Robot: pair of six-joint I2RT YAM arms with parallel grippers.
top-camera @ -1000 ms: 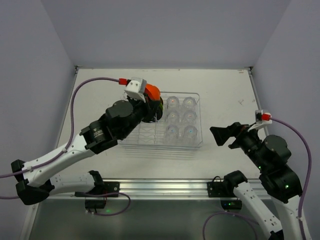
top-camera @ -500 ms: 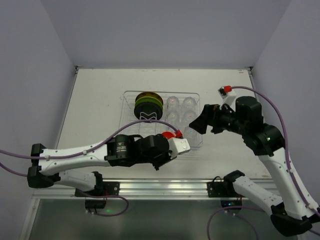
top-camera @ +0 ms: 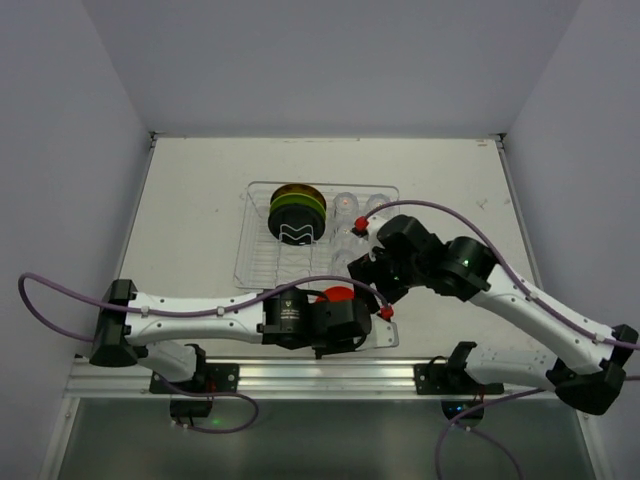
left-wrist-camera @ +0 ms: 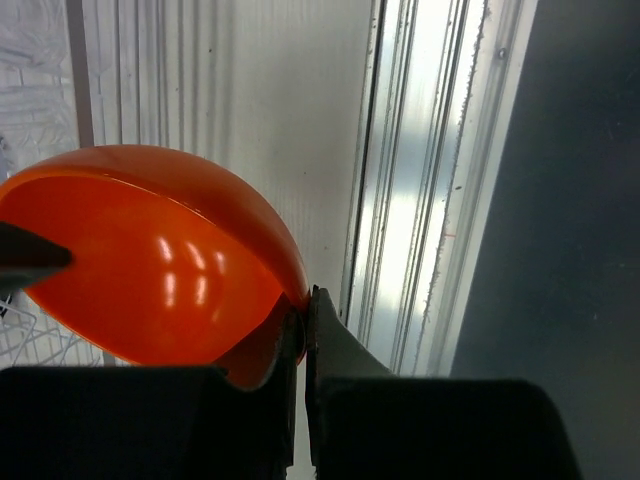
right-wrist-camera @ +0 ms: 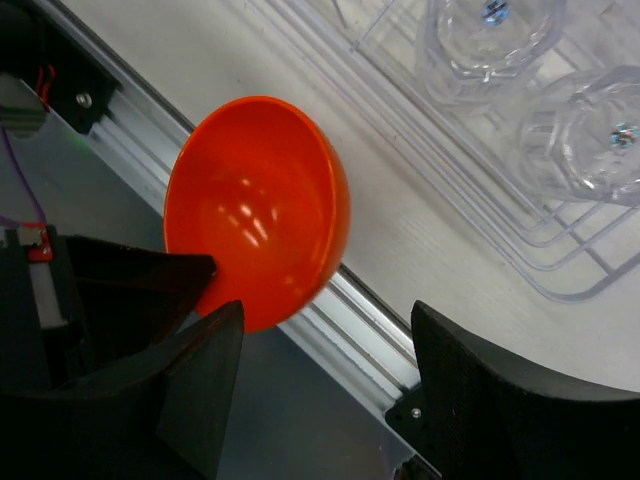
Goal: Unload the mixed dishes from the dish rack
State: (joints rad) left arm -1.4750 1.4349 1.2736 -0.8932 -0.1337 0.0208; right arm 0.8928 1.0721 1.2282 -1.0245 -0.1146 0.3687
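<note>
The small orange bowl (left-wrist-camera: pixel 150 260) is gripped by its rim in my left gripper (left-wrist-camera: pixel 303 312), which is shut on it. In the top view the bowl (top-camera: pixel 337 294) hangs over the front edge of the clear dish rack (top-camera: pixel 262 262). My right gripper (right-wrist-camera: pixel 325 350) is open and empty, its fingers either side of the space just below the bowl (right-wrist-camera: pixel 260 205), not touching it. The stacked plates (top-camera: pixel 297 212) stand in the rack's far left. Clear glass cups (top-camera: pixel 346 203) sit in its right half, some hidden by my right arm.
The metal rail (right-wrist-camera: pixel 350 330) of the table's near edge runs behind the bowl in the right wrist view, with dark floor beyond it. Two glass cups (right-wrist-camera: pixel 490 35) in the rack's corner show at the upper right of the right wrist view. The left finger (right-wrist-camera: pixel 120 285) lies close to my right fingers.
My left arm has carried the orange bowl from the rack down towards the near edge. My right arm has swung in from the right and now reaches over the rack's near corner beside the bowl.
</note>
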